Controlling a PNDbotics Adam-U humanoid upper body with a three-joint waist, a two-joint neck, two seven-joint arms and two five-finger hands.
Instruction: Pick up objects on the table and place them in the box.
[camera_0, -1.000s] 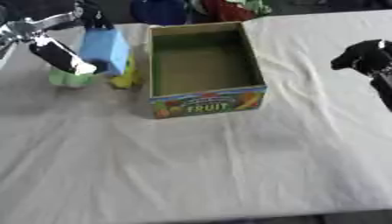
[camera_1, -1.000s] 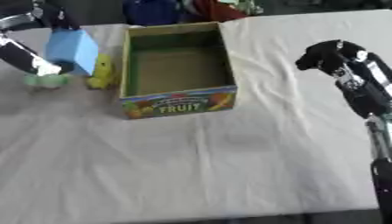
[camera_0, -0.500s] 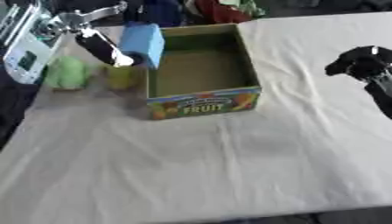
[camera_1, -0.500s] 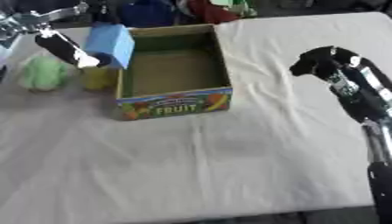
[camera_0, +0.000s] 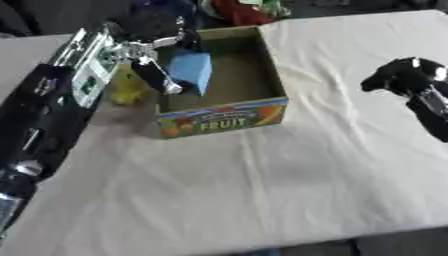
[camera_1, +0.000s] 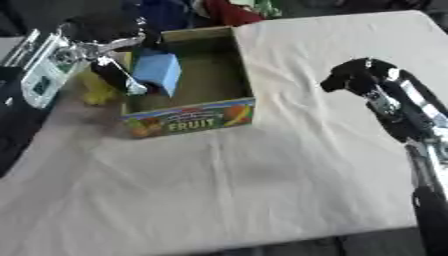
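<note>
On the cloth-covered white counter (camera_0: 262, 190), the open cardboard box printed "FRUIT" (camera_0: 223, 120) stands just left of centre, its brown floor bare where it shows. The robot's left hand (camera_0: 157, 75) holds a light-blue rectangular block (camera_0: 191, 71) with fingers curled round it, the block hanging over the box's left wall, partly inside the opening and not yet let go. The right hand (camera_1: 354, 80) hovers well apart over the counter's right side, fingers clenched on nothing. Judged from this, the first placement is close to done. A yellow-green rounded object (camera_0: 128, 89) waits on the counter just left of the box, partly hidden behind the left arm, which would have to clear before it can be reached.
</note>
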